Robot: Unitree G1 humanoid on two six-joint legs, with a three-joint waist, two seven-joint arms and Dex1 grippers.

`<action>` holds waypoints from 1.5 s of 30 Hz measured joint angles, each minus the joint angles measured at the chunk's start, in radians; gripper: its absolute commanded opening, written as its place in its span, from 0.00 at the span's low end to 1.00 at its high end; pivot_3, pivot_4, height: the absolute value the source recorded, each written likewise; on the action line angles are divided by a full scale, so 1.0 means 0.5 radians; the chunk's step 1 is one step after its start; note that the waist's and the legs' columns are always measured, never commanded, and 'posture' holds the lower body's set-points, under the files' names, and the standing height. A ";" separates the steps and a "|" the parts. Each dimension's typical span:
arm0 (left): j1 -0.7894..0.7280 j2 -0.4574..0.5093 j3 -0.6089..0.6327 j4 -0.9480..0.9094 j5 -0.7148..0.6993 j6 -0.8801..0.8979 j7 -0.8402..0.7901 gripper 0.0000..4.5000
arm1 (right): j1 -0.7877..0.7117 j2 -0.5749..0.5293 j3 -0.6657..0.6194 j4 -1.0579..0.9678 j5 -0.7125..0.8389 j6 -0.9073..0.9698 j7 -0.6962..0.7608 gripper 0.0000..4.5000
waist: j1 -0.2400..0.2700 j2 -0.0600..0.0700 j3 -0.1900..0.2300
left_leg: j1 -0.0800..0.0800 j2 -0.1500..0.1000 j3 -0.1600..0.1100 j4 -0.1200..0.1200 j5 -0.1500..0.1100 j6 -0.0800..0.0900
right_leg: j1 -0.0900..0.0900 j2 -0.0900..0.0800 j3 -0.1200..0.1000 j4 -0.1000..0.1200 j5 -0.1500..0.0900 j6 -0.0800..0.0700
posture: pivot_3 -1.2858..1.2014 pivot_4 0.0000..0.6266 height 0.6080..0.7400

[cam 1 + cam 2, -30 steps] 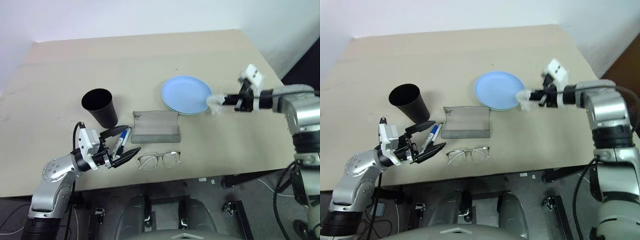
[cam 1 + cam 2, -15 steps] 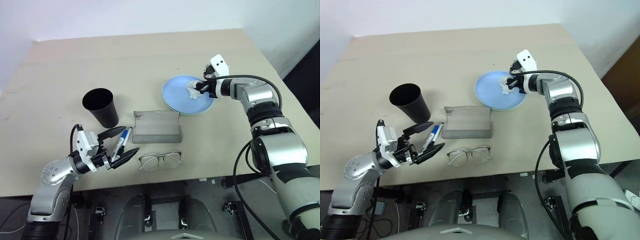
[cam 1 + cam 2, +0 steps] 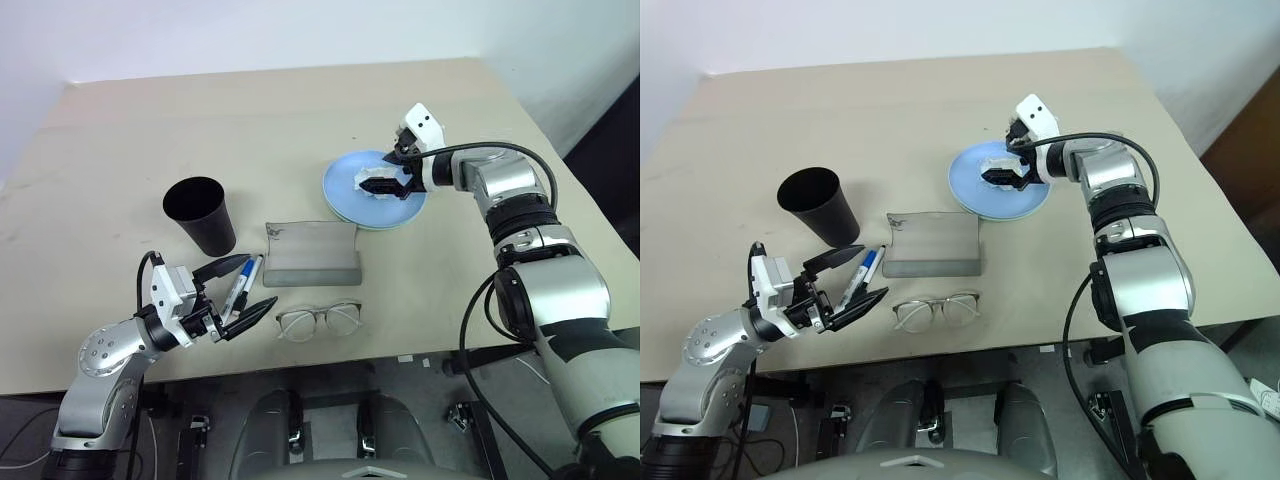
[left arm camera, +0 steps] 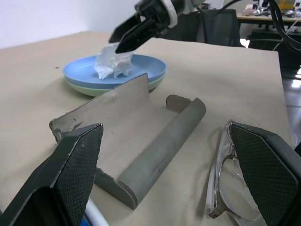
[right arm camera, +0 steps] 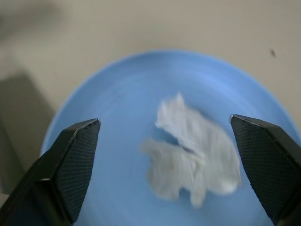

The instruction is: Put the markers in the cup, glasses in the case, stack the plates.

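A light blue plate lies on a mint green plate at the table's right of centre. A crumpled white tissue rests on the blue plate. My right gripper hovers just above the tissue, open, with nothing held. A white marker with a blue cap lies on the table between the open fingers of my left gripper, near the front left. The black cup stands upright just behind it. The grey case lies open at the centre. The glasses lie in front of it.
The table's front edge runs close in front of the glasses and my left gripper. Bare tabletop stretches behind the cup and plates. Chairs and desks stand beyond the table's right side.
My right gripper carried the tissue leftward over the blue plate, then opened. The tissue now lies on the plate. My left gripper has stayed put and open.
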 measured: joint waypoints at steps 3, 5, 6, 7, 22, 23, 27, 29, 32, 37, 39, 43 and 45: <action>-0.019 0.001 0.000 0.001 0.000 0.000 -0.004 1.00 | 0.051 -0.040 -0.029 -0.184 0.040 0.020 0.056 0.99 | 0.004 0.000 0.000 | 0.000 0.000 0.000 0.000 0.000 0.000 | 0.001 -0.001 0.000 0.000 0.000 0.000 | 0.52 0.24 0.84; -0.037 0.002 0.000 0.001 0.000 0.000 -0.005 1.00 | 0.123 -0.085 -0.058 -0.350 0.096 0.046 0.118 0.99 | 0.008 0.000 0.000 | 0.000 0.000 0.000 0.000 0.000 0.000 | 0.001 -0.001 0.000 -0.001 0.000 0.000 | 0.52 0.24 0.84; -0.039 0.003 0.001 0.002 -0.001 -0.001 -0.007 1.00 | 0.190 -0.111 -0.090 -0.481 0.147 0.070 0.169 0.99 | 0.009 0.000 0.000 | 0.000 0.000 -0.001 0.000 0.000 0.000 | 0.001 -0.001 0.000 -0.002 0.000 0.000 | 0.52 0.24 0.84; -0.040 0.004 0.002 0.003 -0.002 0.001 -0.007 1.00 | 0.245 -0.136 -0.107 -0.590 0.198 0.108 0.210 0.99 | 0.007 0.000 0.000 | 0.000 0.000 0.000 0.000 0.000 0.000 | 0.001 -0.001 0.000 -0.002 0.000 0.000 | 0.52 0.24 0.84; 0.166 0.197 0.273 -0.071 -0.172 0.146 -0.073 1.00 | 0.693 -0.380 0.145 -1.950 0.945 1.323 0.633 0.99 | -0.001 0.000 0.000 | 0.003 0.002 -0.006 -0.001 -0.010 0.003 | -0.006 -0.004 0.001 -0.004 0.002 -0.005 | 0.52 0.24 0.84; 0.185 0.209 0.281 -0.070 -0.176 0.149 -0.086 1.00 | 0.682 -0.370 0.251 -1.953 0.939 1.358 0.643 0.99 | -0.002 0.000 0.000 | 0.003 0.002 -0.006 -0.002 -0.010 0.003 | -0.007 -0.004 0.002 -0.005 0.002 -0.005 | 0.52 0.24 0.84; 0.182 0.209 0.299 -0.064 -0.176 0.150 -0.092 1.00 | 0.607 -0.250 0.646 -1.839 0.805 1.332 0.656 0.99 | 0.002 0.000 0.000 | 0.000 0.002 -0.006 -0.002 -0.011 0.003 | -0.010 -0.005 0.002 -0.006 0.004 -0.008 | 0.52 0.24 0.84; 0.188 0.202 0.307 -0.063 -0.177 0.150 -0.089 1.00 | 0.536 -0.225 0.771 -1.753 0.770 1.299 0.723 0.99 | 0.001 0.001 0.001 | -0.003 0.000 -0.006 -0.002 -0.011 0.003 | -0.012 -0.007 0.002 -0.006 0.004 -0.008 | 0.52 0.24 0.84; 0.202 0.183 0.295 -0.060 -0.171 0.148 -0.112 1.00 | 0.367 -0.171 0.913 -1.645 0.704 1.253 0.823 0.99 | -0.003 0.001 0.001 | -0.004 0.000 -0.005 -0.003 -0.011 0.004 | -0.014 -0.006 0.002 -0.007 0.004 -0.008 | 0.52 0.24 0.84; 0.199 0.156 0.272 -0.037 -0.136 0.125 -0.130 1.00 | 0.299 -0.153 1.055 -1.590 0.647 1.162 0.979 0.99 | 0.001 0.001 0.000 | -0.004 0.000 -0.005 -0.004 -0.011 0.004 | -0.013 -0.006 0.001 -0.007 0.005 -0.008 | 0.52 0.24 0.84; 0.199 0.154 0.271 -0.020 -0.135 0.122 -0.131 1.00 | 0.298 -0.148 1.110 -1.586 0.629 1.144 1.031 0.99 | -0.002 0.001 0.000 | -0.004 0.000 -0.005 -0.004 -0.011 0.004 | -0.014 -0.006 0.001 -0.007 0.005 -0.008 | 0.52 0.24 0.84; 0.199 0.152 0.270 -0.010 -0.132 0.109 -0.147 1.00 | 0.285 -0.109 1.198 -1.586 0.576 1.125 1.077 0.99 | -0.002 0.001 0.000 | -0.004 0.001 -0.006 -0.004 -0.011 0.003 | -0.014 -0.006 0.001 -0.007 0.005 -0.008 | 0.52 0.24 0.84; 0.197 0.150 0.259 -0.003 -0.129 0.095 -0.153 1.00 | 0.285 -0.088 1.252 -1.579 0.535 1.106 1.080 0.99 | -0.002 0.001 0.000 | -0.004 0.000 -0.005 -0.004 -0.011 0.003 | -0.014 -0.006 0.001 -0.007 0.005 -0.008 | 0.52 0.24 0.84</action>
